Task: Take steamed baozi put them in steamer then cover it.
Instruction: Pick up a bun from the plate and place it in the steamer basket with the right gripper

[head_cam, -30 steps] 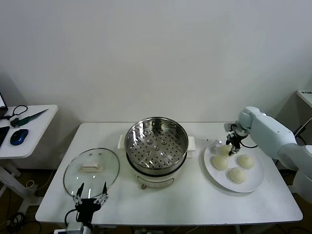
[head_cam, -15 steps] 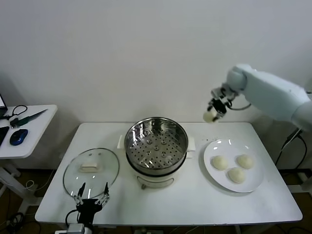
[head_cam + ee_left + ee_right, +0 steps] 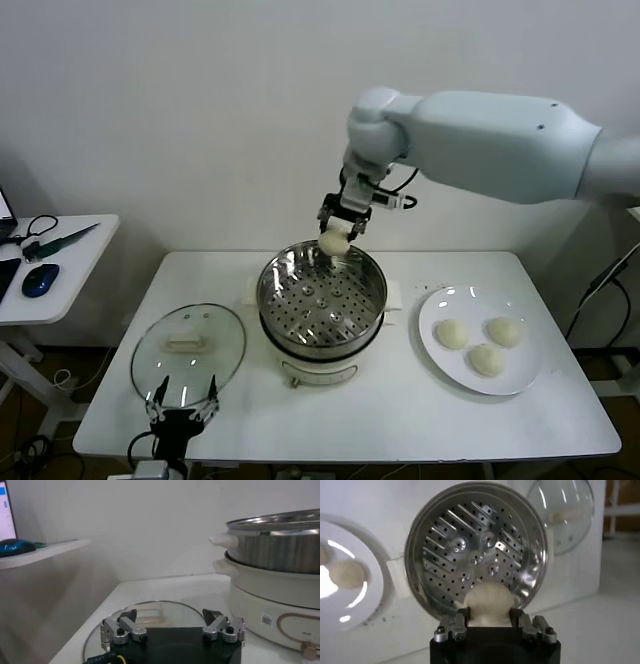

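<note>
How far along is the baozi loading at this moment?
Done: nothing is in the steamer yet; its perforated tray is bare. In hand: the right gripper is shut on one baozi above the steamer's far rim. Left: placing it, moving the three baozi on the plate, then fitting the glass lid, which lies on the table by the open left gripper.

The steamer (image 3: 322, 300) is shiny polished metal with a perforated steel tray, on a smooth cream plastic base. The baozi (image 3: 333, 243) looks matt, soft dough. The lid (image 3: 188, 346) is clear glossy glass; the plate (image 3: 487, 338) glossy white; the table (image 3: 400, 415) smooth matt white.
</note>
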Tool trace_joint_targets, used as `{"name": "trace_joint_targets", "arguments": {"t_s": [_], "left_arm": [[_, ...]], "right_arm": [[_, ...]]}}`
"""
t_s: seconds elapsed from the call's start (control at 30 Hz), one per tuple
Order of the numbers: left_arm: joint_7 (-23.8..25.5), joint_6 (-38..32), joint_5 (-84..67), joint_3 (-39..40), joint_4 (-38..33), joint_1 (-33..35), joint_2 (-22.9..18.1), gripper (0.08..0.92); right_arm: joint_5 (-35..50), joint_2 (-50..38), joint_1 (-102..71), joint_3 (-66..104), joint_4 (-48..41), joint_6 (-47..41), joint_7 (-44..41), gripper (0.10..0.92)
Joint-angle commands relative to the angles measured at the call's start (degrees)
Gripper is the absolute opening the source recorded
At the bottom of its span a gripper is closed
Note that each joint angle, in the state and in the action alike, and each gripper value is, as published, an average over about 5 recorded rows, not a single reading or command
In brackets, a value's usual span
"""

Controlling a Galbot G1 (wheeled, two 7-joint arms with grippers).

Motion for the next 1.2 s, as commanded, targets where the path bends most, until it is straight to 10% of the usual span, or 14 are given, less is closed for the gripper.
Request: {"name": "trace_joint_targets", "arguments": {"t_s": [0.03, 0.63, 0.87, 1.2], "left_arm": [[-0.06, -0.06, 0.02, -0.05, 0.00, 0.06, -0.09, 0.823], [-1.11, -0.73, -0.52, -0.56, 0.98, -0.77, 0.06, 0.823], [-1.26, -0.66, -0.93, -0.71, 0.87, -1.00, 0.09, 0.823], [-1.28, -0.58, -0.47, -0.23, -0.34, -0.54, -0.39, 0.823]], "right_arm": [[-15.46, 3.29, -12.63, 2.11, -7.20, 8.27, 7.79, 0.551], [-22.34, 8.68, -22.51, 8.78, -26.07, 11.63, 12.43, 0.554], [-19.29, 9.53, -21.70, 8.05, -26.14, 11.67, 13.98, 0.687], [8.57, 1.54, -3.90, -3.24, -12.35, 7.26, 6.26, 0.822]]}}
